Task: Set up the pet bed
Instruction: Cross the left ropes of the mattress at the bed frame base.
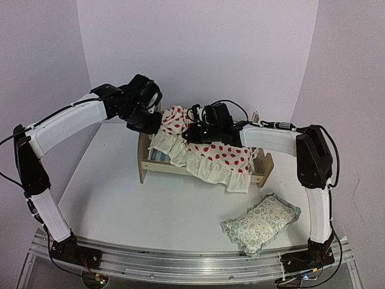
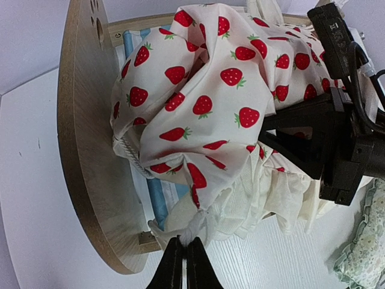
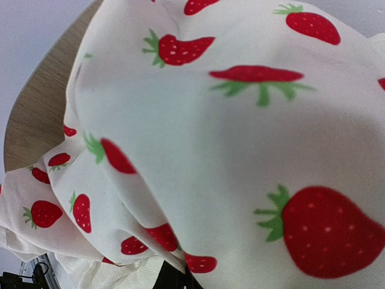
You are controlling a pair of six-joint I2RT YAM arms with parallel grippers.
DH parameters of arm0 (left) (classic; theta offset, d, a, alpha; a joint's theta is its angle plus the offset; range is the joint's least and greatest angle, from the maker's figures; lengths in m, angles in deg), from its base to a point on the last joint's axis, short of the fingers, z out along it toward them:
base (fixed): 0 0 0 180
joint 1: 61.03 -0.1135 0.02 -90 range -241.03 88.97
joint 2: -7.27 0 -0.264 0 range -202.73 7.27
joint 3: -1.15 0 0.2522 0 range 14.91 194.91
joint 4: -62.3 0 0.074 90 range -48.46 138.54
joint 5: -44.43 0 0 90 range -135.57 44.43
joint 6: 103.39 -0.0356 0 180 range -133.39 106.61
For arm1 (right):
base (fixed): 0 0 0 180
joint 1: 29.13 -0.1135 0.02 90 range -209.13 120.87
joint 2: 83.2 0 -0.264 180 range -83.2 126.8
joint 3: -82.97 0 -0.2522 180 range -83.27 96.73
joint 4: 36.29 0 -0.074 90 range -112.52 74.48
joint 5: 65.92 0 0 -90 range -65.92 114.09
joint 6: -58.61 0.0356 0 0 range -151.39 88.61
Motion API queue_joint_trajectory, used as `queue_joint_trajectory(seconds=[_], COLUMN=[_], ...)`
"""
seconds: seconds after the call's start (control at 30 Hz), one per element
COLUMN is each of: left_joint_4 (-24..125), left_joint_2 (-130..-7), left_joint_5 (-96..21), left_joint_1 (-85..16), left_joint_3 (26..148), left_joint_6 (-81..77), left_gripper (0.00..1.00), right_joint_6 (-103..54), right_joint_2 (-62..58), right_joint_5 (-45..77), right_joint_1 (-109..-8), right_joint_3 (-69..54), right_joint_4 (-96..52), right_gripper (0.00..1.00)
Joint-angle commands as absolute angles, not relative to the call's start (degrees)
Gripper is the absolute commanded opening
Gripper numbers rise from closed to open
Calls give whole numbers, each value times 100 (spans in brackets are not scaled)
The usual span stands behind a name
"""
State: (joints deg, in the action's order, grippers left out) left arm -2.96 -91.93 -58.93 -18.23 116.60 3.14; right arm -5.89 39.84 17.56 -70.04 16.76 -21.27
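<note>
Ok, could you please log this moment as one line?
strawberry blanket: bunched, draped over pet bed | left jaws: shut on its frill | right jaws: shut on it | floral pillow: on table

Right tool point(image 1: 197, 133) — its jaws in view at blanket

The top view looks down from behind the arm bases over the whole table point(image 1: 120, 192). The left wrist view sits close by the end of the bed point(image 2: 84, 150), facing the blanket point(image 2: 222, 102). The right wrist view nearly touches that same blanket.
</note>
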Motion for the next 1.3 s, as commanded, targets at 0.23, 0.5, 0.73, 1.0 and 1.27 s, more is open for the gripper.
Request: queue_joint_trajectory(seconds=[0.23,0.5,0.73,1.0,1.27], left_joint_4=[-1510,-2048,-2240,-2519,-2537], left_joint_2=[-9510,-9854,-9820,-9938,-9704], left_joint_5=[-5537,-5160,-4949,-4603,-4774], left_joint_1=[-1833,-1901,-1954,-1953,-1954], left_joint_3=[12785,13543,13803,14092,13665], left_joint_6=[1304,1542,1686,1780,1835], left_gripper=[7,5,4,4,3], right_joint_6=[-801,-766,-753,-823,-721], right_joint_2=[4017,4063,4104,4063,4177], right_joint_5=[1491,1459,1456,1497,1391], right_joint_1=[-6983,-6983,-6987,-6983,-6983], right_joint_3=[1712,1611,1588,1455,1535], right_joint_4=[-2711,-2881,-2964,-3050,-3096], right_gripper=[0,0,0,0,0])
